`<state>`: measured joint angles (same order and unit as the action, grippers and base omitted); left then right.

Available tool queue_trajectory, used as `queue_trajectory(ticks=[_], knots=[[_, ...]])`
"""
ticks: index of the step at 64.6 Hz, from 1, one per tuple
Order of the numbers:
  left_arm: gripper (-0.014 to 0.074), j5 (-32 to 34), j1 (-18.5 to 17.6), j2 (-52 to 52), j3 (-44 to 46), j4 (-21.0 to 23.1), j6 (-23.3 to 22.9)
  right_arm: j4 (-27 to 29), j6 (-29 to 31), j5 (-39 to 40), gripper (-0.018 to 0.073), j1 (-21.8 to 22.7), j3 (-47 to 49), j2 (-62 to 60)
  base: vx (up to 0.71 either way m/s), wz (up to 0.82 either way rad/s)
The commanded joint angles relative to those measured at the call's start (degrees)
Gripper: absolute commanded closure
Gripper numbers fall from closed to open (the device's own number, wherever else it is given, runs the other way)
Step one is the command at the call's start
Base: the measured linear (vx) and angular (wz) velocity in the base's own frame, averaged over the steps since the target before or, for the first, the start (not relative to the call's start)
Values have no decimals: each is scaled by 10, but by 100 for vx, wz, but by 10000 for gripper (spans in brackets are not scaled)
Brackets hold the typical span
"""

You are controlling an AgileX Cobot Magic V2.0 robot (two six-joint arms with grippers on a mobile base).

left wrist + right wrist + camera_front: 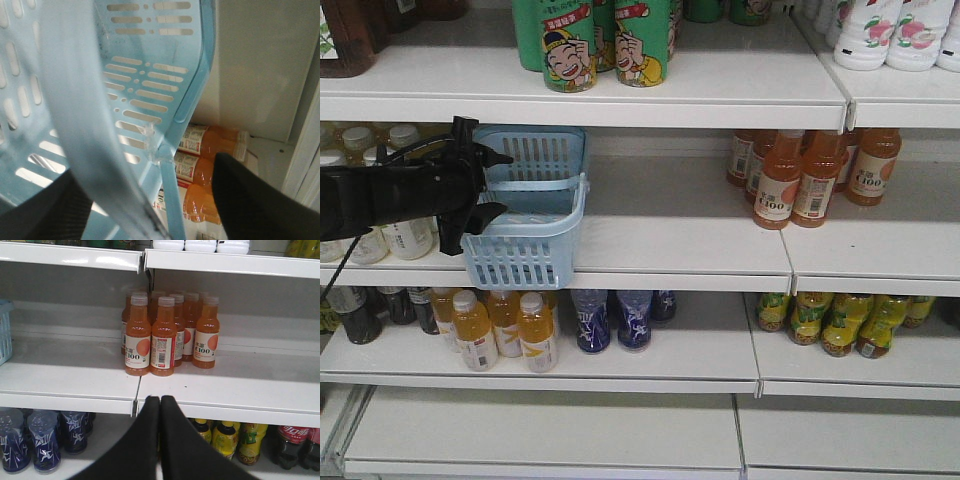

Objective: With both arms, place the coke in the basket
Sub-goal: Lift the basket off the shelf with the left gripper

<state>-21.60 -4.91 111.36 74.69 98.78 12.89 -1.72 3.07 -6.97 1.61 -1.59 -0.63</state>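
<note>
Front view: left arm [380, 195] sits at 9 o'clock, level with the middle shelf [680, 240]. Left pincer [492, 185] is spread wide at the left side of the basket [525, 260]. In the left wrist view the handle [85, 125] runs between the two fingers [250, 200], and we can't tell whether they touch it. The basket stands upright at the shelf's left end, front wall at the shelf's lip. Orange bottles [810, 180] are at the basket's 3 o'clock, well apart, on the same shelf. Blue bottles [615, 320] are at its 5 o'clock, one shelf down. Right wrist view: right pincer [160, 402] at 6 o'clock, fingers pressed together, nothing between them. Dark cola bottles [295, 442] are at its 3 o'clock. They are the coke.
</note>
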Motion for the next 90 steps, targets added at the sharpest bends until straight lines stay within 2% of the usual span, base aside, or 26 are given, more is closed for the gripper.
queue_trajectory(ticks=[1, 7, 18, 30, 58, 71, 90], knots=[[189, -33, -2, -28, 26, 37, 12, -2, 3, 45, 569, 3, -5, -7, 0, 0], [300, -36, -2, -28, 33, 37, 73, -2, 3, 45, 569, 3, -5, -7, 0, 0], [605, -55, 0, -29, 34, 37, 224, -2, 3, 45, 569, 3, -5, -7, 0, 0], [605, -181, 0, -29, 34, 37, 277, -2, 3, 45, 569, 3, -5, -7, 0, 0], [605, -501, -3, -29, 33, 29, 276, -2, 3, 45, 569, 3, -5, -7, 0, 0], [605, -501, -33, -51, -13, -54, 264, -2, 3, 45, 569, 3, -5, -7, 0, 0], [605, -501, -92, -52, -113, -62, 314, -2, 3, 45, 569, 3, -5, -7, 0, 0]])
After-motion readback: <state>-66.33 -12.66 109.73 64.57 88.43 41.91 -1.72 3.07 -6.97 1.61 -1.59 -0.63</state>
